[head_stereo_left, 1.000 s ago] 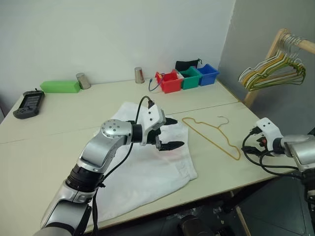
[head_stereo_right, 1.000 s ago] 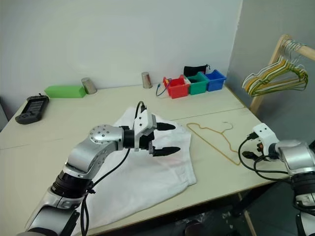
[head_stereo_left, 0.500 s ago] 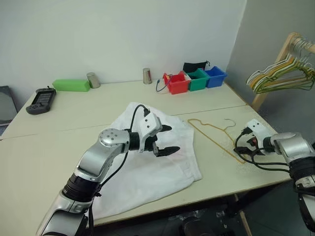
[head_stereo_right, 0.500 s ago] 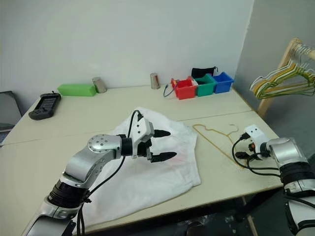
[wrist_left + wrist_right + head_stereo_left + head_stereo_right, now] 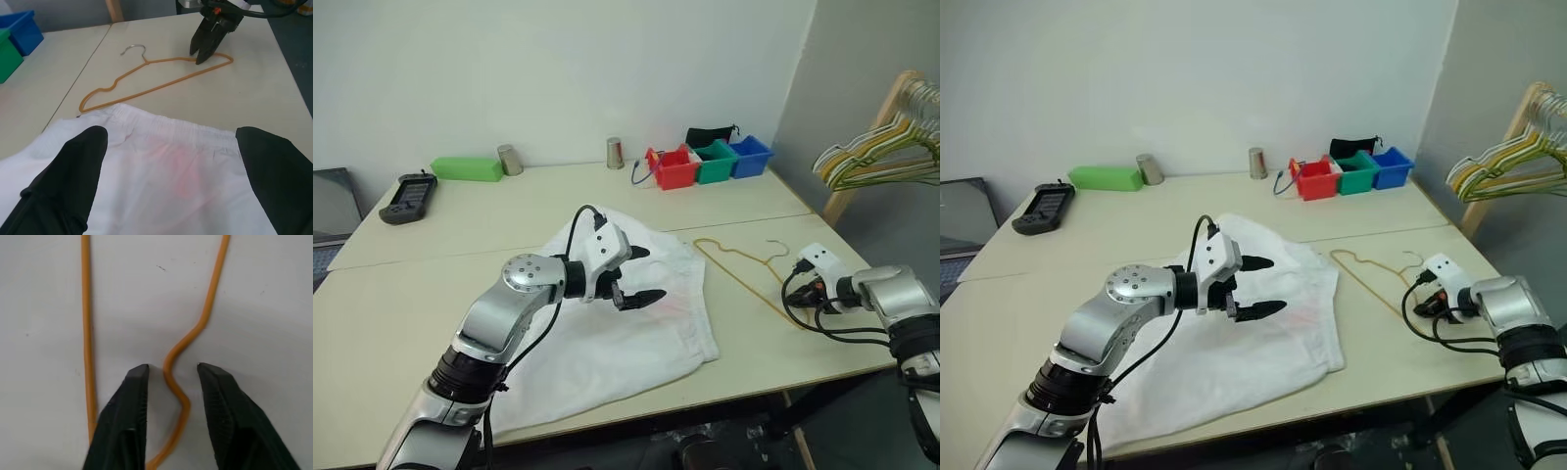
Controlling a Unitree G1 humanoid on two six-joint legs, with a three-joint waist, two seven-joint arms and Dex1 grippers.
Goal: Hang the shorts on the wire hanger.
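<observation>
Now the right gripper [image 5: 168, 377], narrowly parted astride the wire hanger [image 5: 155, 84] beside the shorts [image 5: 636, 323], may pinch crooked and skid it away; left gripper [image 5: 642, 274] wide, empty.

White shorts [image 5: 636, 323] — faint pink print, yellow-gold wire hanger [image 5: 744, 269], red, green, blue bins [image 5: 710, 163]

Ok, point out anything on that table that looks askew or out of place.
Nothing looks damaged or spilled. The shorts lie rumpled and skewed to the table edge, one corner near the front rim. The wire hanger lies flat beside them, apart, angled toward the table's right edge.
</observation>
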